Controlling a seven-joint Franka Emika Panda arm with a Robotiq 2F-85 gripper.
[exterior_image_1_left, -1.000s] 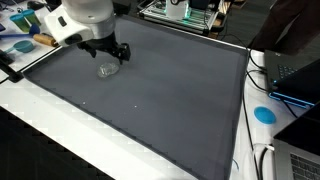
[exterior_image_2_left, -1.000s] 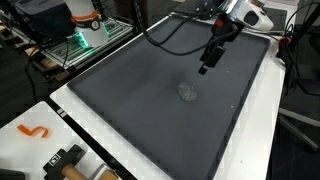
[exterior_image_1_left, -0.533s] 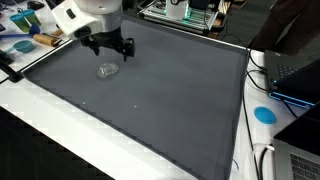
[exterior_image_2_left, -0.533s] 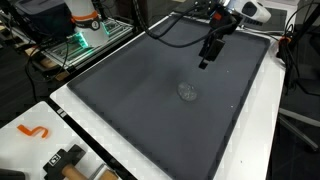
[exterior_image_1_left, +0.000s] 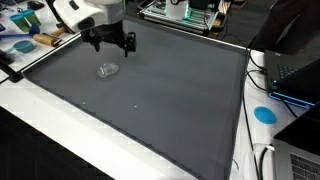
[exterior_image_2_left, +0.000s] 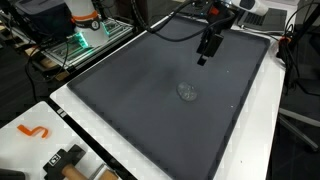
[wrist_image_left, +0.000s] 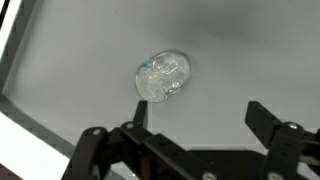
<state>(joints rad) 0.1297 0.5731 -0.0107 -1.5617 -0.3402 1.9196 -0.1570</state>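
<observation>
A small clear, crumpled plastic object (wrist_image_left: 163, 78) lies alone on the dark grey mat (exterior_image_1_left: 170, 90); it shows in both exterior views (exterior_image_1_left: 108, 70) (exterior_image_2_left: 187, 91). My gripper (wrist_image_left: 200, 113) hangs open above the mat with nothing between its fingers. In the wrist view the clear object sits just beyond the left fingertip (wrist_image_left: 141, 110). In both exterior views the gripper (exterior_image_1_left: 113, 44) (exterior_image_2_left: 204, 55) is raised above and behind the object, apart from it.
The mat has a dark grey border (exterior_image_1_left: 60, 125). Blue items (exterior_image_1_left: 22, 45) lie at one corner, a blue disc (exterior_image_1_left: 264, 114) and laptops (exterior_image_1_left: 296, 80) at the side. An orange hook (exterior_image_2_left: 33, 130) and black tool (exterior_image_2_left: 62, 158) rest on the white table. Electronics (exterior_image_2_left: 85, 35) stand behind.
The gripper has risen and drawn back from the clear object, staying open. The object has not moved.
</observation>
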